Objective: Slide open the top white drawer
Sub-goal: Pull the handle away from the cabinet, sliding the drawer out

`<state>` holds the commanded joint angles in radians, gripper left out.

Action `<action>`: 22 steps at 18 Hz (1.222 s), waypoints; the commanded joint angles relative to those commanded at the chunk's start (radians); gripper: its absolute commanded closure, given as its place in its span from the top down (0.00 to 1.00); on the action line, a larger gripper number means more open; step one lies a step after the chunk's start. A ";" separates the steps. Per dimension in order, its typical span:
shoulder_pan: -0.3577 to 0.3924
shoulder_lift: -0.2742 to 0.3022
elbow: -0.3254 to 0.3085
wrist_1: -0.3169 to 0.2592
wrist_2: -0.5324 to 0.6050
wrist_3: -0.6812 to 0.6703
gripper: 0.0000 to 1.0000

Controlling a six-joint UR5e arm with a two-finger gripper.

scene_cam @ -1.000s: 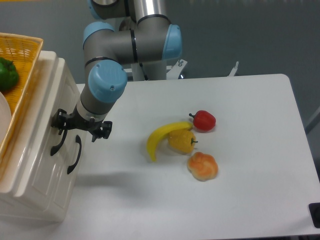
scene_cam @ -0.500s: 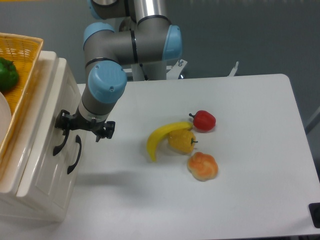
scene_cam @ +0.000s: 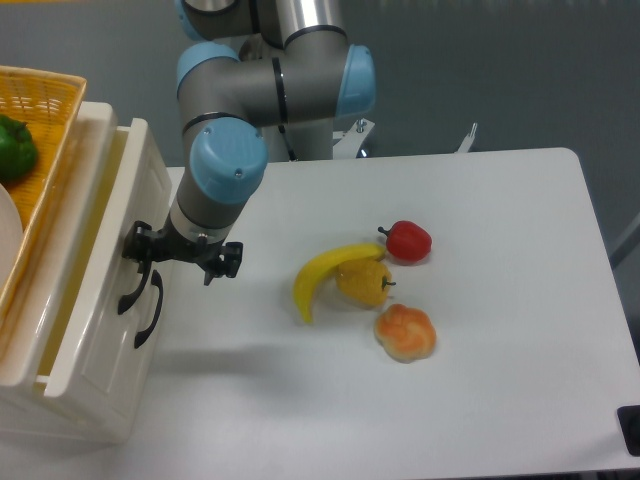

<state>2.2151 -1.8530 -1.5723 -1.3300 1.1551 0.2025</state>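
Top white drawer: at the table's left edge, under the yellow wicker basket; front stands partly out from the cabinet, a gap showing along its top
Gripper: at the drawer front, wide open, one finger hooked behind the upper curved black handle
Step in hand: pulling the drawer out; best done with a straight, level draw away from the cabinet, slow enough that the handle stays hooked and the cabinet does not drag
Handles: two; upper and lower handle
Fruit on table: one banana; one yellow pepper; one red pepper; one orange piece
Basket: one green pepper
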 joint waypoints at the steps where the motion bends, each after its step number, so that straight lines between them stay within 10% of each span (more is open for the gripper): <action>1: 0.005 -0.002 0.000 0.000 0.006 0.000 1.00; 22: 0.051 0.005 0.005 0.000 0.078 0.002 1.00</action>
<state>2.2656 -1.8485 -1.5677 -1.3300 1.2333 0.2040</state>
